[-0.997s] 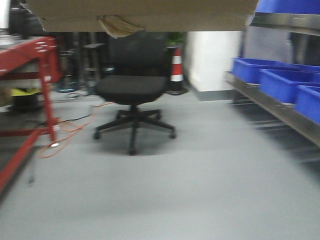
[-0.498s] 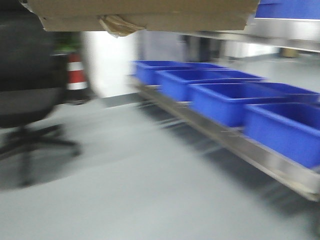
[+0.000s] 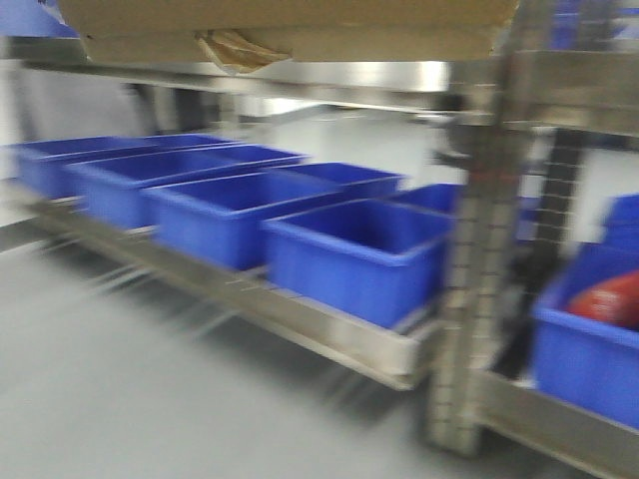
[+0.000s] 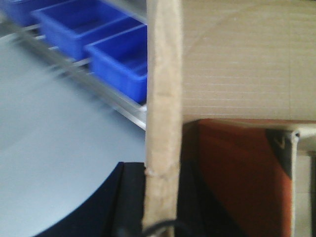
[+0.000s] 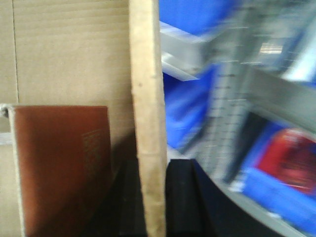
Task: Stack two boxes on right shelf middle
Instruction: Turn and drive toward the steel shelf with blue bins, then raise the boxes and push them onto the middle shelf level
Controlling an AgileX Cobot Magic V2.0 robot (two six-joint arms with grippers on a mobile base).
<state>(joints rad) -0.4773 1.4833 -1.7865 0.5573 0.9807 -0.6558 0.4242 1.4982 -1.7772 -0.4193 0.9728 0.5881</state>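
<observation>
Cardboard box [image 3: 290,25]: long axis crosswise — left end effector [image 4: 160,217] and right end effector [image 5: 150,197] each clamp a wall.
Shelf [image 3: 339,78]: ahead, angled.

Blue bins [image 3: 354,254] — grey floor [image 3: 120,389]

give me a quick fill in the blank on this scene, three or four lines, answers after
The bins on the lower shelf are all ___ in colour.
The box at the top of the front view is made of ___.
The object in the far-right bin is ___ in colour.
The right gripper has a box wall ___ its black fingers.
Missing words: blue; cardboard; red; between.
</observation>
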